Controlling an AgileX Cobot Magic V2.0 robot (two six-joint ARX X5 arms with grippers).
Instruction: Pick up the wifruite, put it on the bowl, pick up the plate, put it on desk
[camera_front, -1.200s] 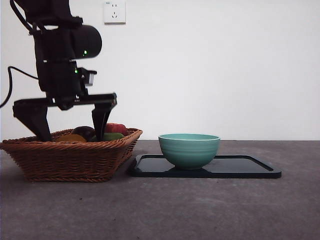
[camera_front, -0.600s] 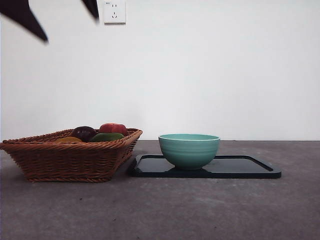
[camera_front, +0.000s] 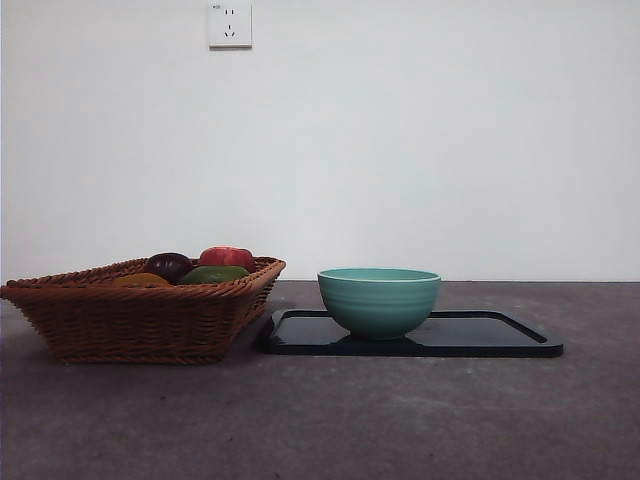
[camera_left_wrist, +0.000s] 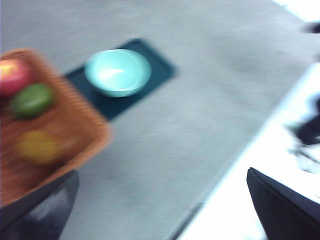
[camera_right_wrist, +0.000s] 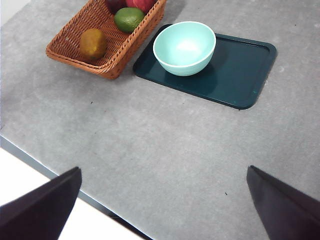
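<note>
The wifruite (camera_front: 140, 281) (camera_right_wrist: 93, 43) (camera_left_wrist: 37, 146), orange-tan, lies in the brown wicker basket (camera_front: 140, 320) (camera_right_wrist: 75, 52) on the left of the desk (camera_front: 400, 420). The mint-green bowl (camera_front: 379, 300) (camera_right_wrist: 184, 47) (camera_left_wrist: 118, 72) stands empty on the plate (camera_front: 500, 335) (camera_right_wrist: 240, 70), a dark rectangular tray right of the basket. My left gripper (camera_left_wrist: 160, 210) is open and empty, high above the desk beside the basket; its view is blurred. High over the desk's near edge, my right gripper (camera_right_wrist: 162, 205) is open and empty too. Neither gripper shows in the front view.
Beside the wifruite the basket holds a green fruit (camera_right_wrist: 129, 19), a red fruit (camera_front: 226, 257) and a dark purple fruit (camera_front: 168, 266). A wall socket (camera_front: 229, 23) sits high on the white wall. The desk's near edge (camera_right_wrist: 40, 167) shows in the right wrist view.
The arm that stood with open jaws in the basket has lifted up and left the front view, holding nothing. The fruits, bowl and plate have not moved.
</note>
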